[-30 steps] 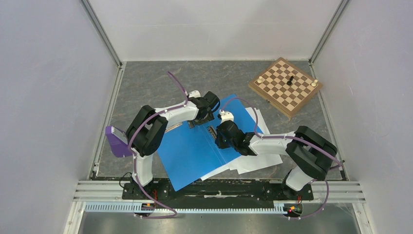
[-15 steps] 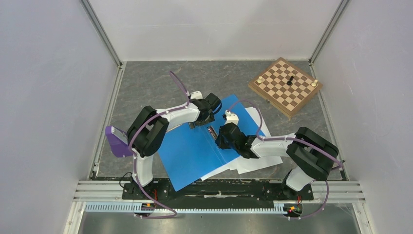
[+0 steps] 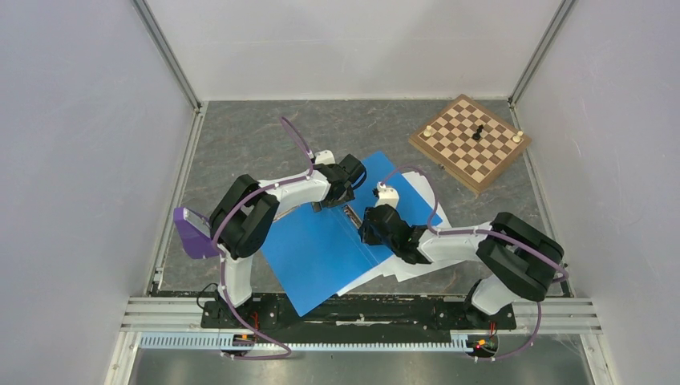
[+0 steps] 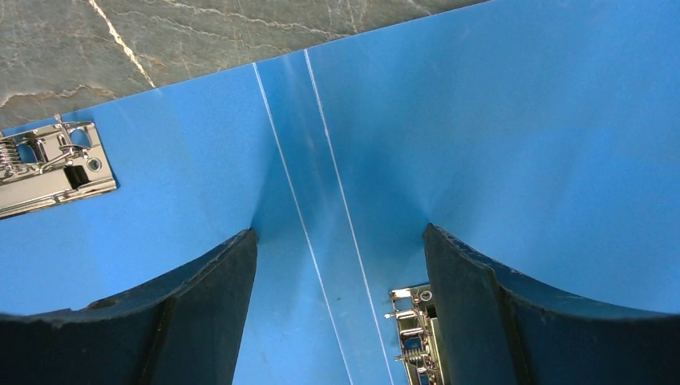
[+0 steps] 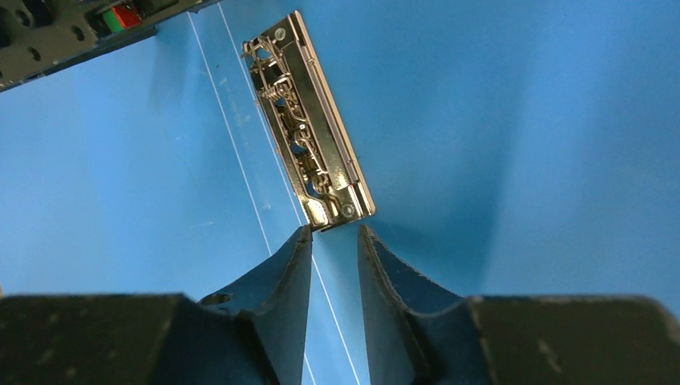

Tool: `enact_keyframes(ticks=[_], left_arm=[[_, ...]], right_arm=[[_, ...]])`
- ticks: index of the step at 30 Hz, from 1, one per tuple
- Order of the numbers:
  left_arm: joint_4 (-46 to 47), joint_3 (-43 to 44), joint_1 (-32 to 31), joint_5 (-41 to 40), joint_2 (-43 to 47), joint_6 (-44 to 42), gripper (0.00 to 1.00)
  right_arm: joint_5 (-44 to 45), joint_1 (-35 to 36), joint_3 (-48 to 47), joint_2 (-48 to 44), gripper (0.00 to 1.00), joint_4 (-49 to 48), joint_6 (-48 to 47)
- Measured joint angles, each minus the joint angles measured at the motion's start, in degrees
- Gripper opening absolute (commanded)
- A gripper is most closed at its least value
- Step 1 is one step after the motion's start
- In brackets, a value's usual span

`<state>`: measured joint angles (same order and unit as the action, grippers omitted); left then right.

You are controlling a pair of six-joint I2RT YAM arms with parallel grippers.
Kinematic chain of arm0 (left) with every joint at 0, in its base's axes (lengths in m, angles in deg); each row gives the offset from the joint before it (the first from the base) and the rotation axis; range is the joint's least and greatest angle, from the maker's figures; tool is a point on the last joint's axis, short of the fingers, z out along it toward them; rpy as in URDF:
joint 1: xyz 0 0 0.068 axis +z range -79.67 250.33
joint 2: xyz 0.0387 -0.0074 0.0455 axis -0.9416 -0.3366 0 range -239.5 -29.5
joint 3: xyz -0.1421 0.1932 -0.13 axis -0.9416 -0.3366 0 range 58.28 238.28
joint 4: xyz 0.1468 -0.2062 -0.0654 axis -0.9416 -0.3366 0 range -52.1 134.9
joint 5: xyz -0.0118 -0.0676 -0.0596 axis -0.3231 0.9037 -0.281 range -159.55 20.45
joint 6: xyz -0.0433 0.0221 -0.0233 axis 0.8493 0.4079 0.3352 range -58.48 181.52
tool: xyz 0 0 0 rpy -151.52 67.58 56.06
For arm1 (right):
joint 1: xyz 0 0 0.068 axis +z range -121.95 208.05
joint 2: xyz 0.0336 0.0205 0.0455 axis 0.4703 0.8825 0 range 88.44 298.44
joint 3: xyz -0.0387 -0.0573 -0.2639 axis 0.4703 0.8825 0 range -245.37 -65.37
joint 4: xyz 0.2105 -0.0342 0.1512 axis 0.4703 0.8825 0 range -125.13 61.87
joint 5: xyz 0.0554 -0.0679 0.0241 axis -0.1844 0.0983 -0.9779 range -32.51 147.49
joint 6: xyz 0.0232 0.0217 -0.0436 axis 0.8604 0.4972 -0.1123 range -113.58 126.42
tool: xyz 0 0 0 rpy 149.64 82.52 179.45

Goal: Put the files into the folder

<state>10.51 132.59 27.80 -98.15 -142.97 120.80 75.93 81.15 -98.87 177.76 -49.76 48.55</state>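
Note:
The blue folder [image 3: 321, 249] lies open on the table, with a metal clip [image 3: 351, 215] beside its spine crease. The white files [image 3: 413, 266] lie beneath its right half and stick out at the right and near edges. My left gripper [image 3: 331, 198] is open and straddles the spine crease [image 4: 321, 216] near the folder's far edge, with one clip [image 4: 413, 333] by its right finger and a second clip [image 4: 52, 164] at the far left. My right gripper [image 5: 333, 228] is open by a narrow gap and holds nothing. Its tips sit at the near end of the clip [image 5: 309, 128].
A wooden chessboard [image 3: 469, 140] with a few pieces stands at the back right. A purple part [image 3: 191, 233] sits by the left arm. Enclosure walls and rails bound the grey table [image 3: 240, 136].
The right gripper has shifted a little to the right along the clip. The folder has slid slightly right with it. The left gripper has barely moved.

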Motion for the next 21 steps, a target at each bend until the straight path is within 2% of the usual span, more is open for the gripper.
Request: enact_keyframes(ticks=[5,8,21], left_arm=[[0.0,0.0,0.0,0.0,0.0,0.0,0.82],[0.0,0.0,0.0,0.0,0.0,0.0,0.82],[0.0,0.0,0.0,0.0,0.0,0.0,0.82]], right_arm=[[-0.3,-0.3,0.6,-1.7,0.39,0.6,-0.9],[-0.3,-0.5,0.6,-2.8,0.39,1.2,-1.3],[-0.8,-0.9,-2.6,0.9,0.19,1.8,-1.7]])
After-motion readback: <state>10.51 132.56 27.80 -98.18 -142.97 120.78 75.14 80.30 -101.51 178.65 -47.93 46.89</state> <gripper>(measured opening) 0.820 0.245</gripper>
